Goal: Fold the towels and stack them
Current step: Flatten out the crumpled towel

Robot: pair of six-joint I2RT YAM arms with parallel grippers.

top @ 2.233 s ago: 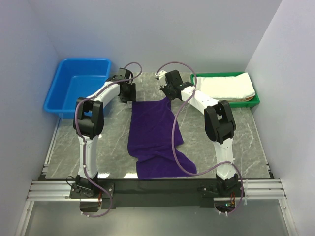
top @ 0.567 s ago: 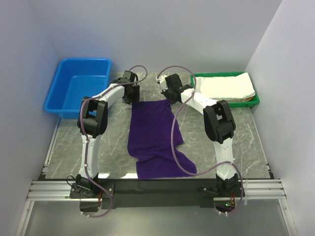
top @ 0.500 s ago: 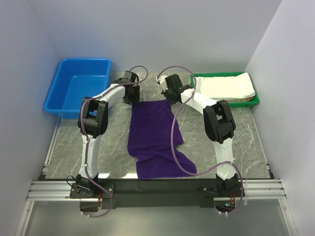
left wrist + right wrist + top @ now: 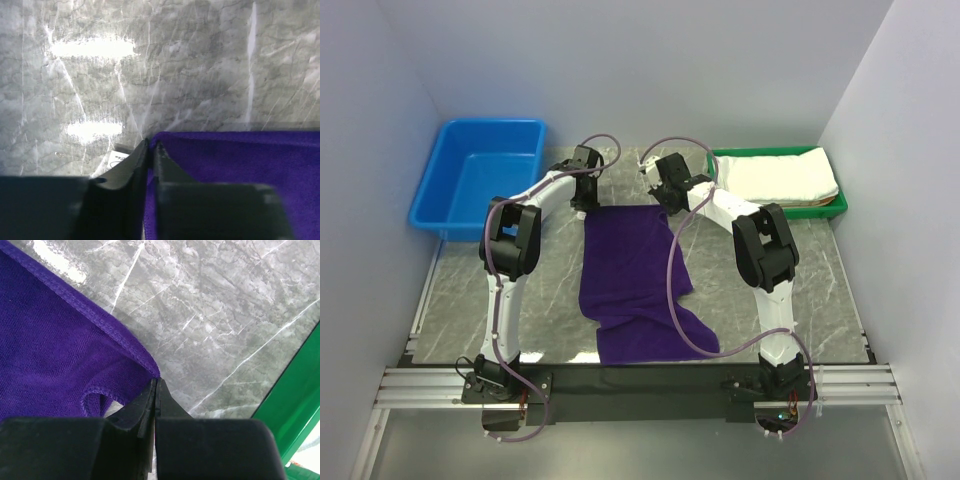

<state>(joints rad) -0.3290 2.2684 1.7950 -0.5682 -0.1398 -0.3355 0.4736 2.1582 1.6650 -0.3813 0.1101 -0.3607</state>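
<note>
One dark purple towel (image 4: pixel 630 270) lies lengthwise on the grey marble table (image 4: pixel 810 290) in front of me. Its near end is rumpled and skewed toward the right, while the rest is spread flat. At its far edge, my left gripper (image 4: pixel 150 146) has its jaws pressed together, pinching the far-left corner of the cloth down at the tabletop. My right gripper (image 4: pixel 155 384) is clamped the same way on the far-right corner, where the hem curls into a small loop just beside the fingers. Farther back, a blue bin (image 4: pixel 470 185) sits at the far left. At the far right, a green tray (image 4: pixel 842 203) holds a folded white towel (image 4: pixel 785 175).
</note>
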